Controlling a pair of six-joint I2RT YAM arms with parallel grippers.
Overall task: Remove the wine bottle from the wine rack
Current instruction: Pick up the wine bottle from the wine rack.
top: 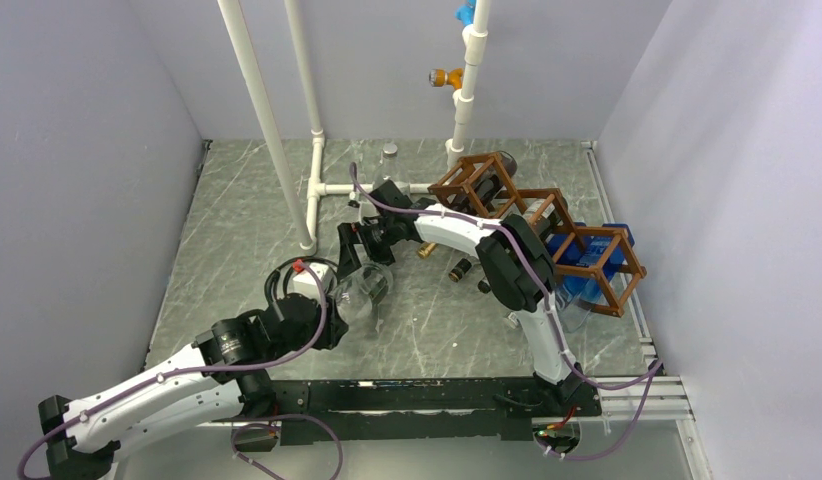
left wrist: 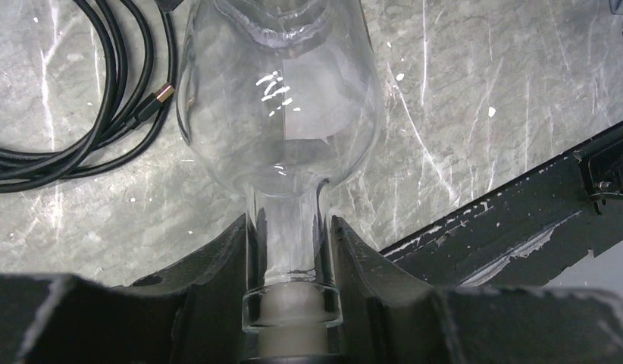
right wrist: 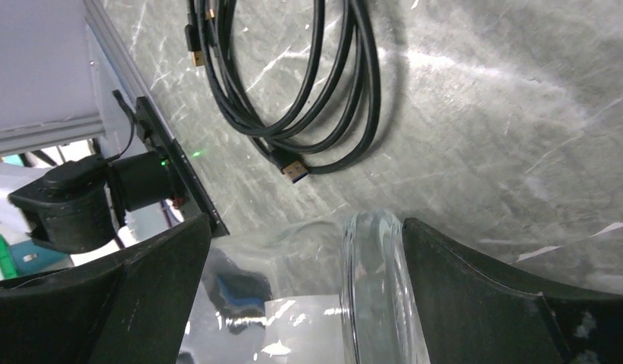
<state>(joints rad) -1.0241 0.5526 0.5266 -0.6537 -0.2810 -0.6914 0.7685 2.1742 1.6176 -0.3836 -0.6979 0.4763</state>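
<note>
From above, a grey marbled table (top: 437,340) is forming the floor of a booth, with pale lavender walls (top: 77,150) closing it in on the left, right and far sides. White pipes (top: 259,110) are rising from its far left part. The wine rack (top: 535,215) is standing at the far right with a blue object (top: 587,262) sitting in its nearest cells, and dark shapes (top: 501,162) in the farther cells are too small to identify. The wine bottle (top: 365,290), clear glass, is lying out of the rack and left of centre. The left gripper (top: 335,302) is meeting it from the near side and the right gripper (top: 353,248) from the far side; whether it is resting on the marble is unclear. In the left wrist view, the fingers (left wrist: 217,265) are clamping tightly on the bottle's neck just above its lip. The body is running off the top edge, and looped black cables (left wrist: 62,121) are lying on the marble at left. In the right wrist view, the jaws are standing wide apart with the bottle's glass base between them. Glare is blurring the glass, so contact is hard to judge.
</note>
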